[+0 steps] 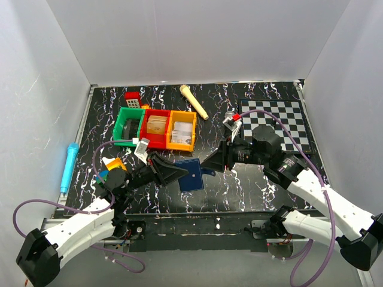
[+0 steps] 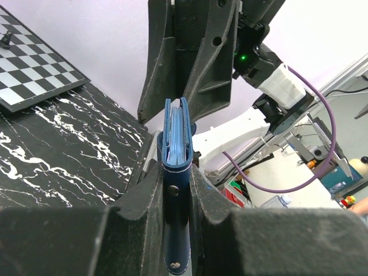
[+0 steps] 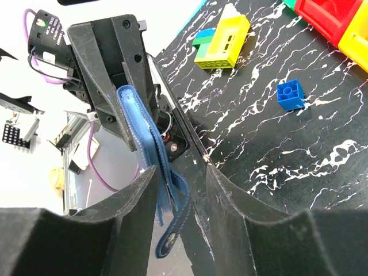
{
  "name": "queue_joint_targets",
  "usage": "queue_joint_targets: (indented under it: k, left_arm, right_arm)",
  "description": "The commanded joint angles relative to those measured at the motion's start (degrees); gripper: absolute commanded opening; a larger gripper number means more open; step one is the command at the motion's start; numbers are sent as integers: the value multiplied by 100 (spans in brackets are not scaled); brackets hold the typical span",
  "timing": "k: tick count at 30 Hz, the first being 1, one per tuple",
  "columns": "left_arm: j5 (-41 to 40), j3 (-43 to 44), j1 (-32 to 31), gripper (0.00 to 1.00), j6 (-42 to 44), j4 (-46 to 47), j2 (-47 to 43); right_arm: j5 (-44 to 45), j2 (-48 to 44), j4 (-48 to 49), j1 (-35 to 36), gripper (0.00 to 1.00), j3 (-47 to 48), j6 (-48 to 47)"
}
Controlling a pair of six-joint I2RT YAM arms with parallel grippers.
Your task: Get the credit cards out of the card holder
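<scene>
The navy-blue card holder [image 1: 192,174] is held above the table's front middle by my left gripper [image 1: 179,173], which is shut on it. In the left wrist view it stands edge-on between the fingers [image 2: 176,190], with pale blue-grey edges showing between its flaps; I cannot tell cards apart. My right gripper [image 1: 210,162] faces it from the right and is open. In the right wrist view [image 3: 181,178] the holder's free edge [image 3: 138,123] and hanging snap tab [image 3: 172,236] lie between the open fingers, close to the left one.
Green [image 1: 127,122], red [image 1: 154,128] and orange [image 1: 182,130] bins stand at the back left. A chessboard [image 1: 278,122] lies back right, a cream cylinder [image 1: 194,101] at the back, a cyan pen [image 1: 69,166] at the left. A small blue block [image 3: 290,95] lies on the table.
</scene>
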Motion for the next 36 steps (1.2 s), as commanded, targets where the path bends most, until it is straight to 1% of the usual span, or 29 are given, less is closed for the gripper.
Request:
queue_joint_targets:
  k: [1,9,18,25,29,36]
  left_arm:
    - [197,-42,32,0,-102,432,11]
    - [223,-60,41,0,-190,626,64]
    - [171,-7,50,0,-207,600,152]
    - [136,72,50,0,-181,503,187]
    - [92,116,50,0,-190,503,240]
    - [258,222,59,0,-374,968,608]
  right_arm:
    - [-172,-19,362,-59,48,-38,104]
    - [-251,-2,432,-59,52,-47,139]
    - [-840,25,898,-68,57,-144,324]
    - [-1218,130,1152,-59,57,-153,429]
    - [-1657,332,1188,-59,58,-30,456]
    - [-1746,552,969,20,57,102,359]
